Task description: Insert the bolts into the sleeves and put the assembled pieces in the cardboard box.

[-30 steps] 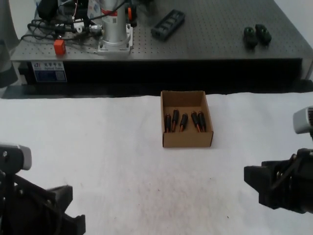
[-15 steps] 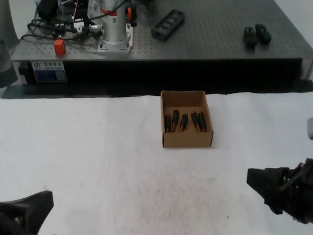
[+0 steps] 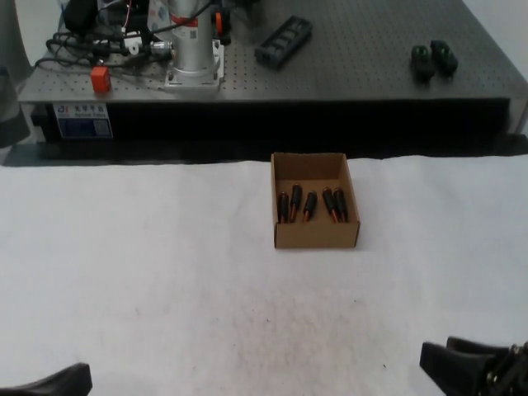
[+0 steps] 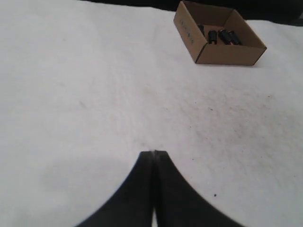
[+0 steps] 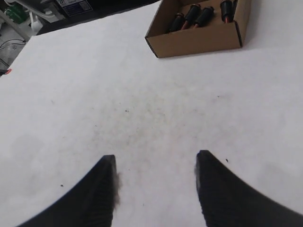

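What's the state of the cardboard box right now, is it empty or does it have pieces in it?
Not empty. The cardboard box is open at the top, and five black-and-orange assembled pieces lie side by side on its floor.

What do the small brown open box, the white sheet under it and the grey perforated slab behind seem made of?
The small brown open box: cardboard, matt; plain brown walls, thin cut edges.
The white sheet: probably felt or cloth, matt; faintly fuzzy, speckled.
The grey perforated slab: likely metal, dull sheen; regular grid of holes.
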Available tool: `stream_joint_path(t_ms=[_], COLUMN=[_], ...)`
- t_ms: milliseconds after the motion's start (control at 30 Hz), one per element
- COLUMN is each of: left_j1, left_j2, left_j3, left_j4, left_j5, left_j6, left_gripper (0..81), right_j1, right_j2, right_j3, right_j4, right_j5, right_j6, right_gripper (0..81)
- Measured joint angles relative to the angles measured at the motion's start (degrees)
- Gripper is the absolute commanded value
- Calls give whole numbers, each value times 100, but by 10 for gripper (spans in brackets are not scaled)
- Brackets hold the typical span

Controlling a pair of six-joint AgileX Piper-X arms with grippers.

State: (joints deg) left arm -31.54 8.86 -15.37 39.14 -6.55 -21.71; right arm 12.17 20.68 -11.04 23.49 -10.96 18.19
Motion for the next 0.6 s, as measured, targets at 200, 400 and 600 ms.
stream_joint_path(t_ms=[200,400,600], left_j1=[0,0,0], left_j2=[0,0,0], left_j3=[341,522,520], left_j4=[0,0,0], left_j5=[0,0,0], left_j6=[-128,-188,-188], left_gripper=[0,0,0], right_j1=[0,0,0], right_j2=[0,0,0], right_j3=[555,723,720], right_j4=[-453,-708,-754], right_j5=[12,12,12], right_j6=[220,253,253], right_gripper=[385,385,385])
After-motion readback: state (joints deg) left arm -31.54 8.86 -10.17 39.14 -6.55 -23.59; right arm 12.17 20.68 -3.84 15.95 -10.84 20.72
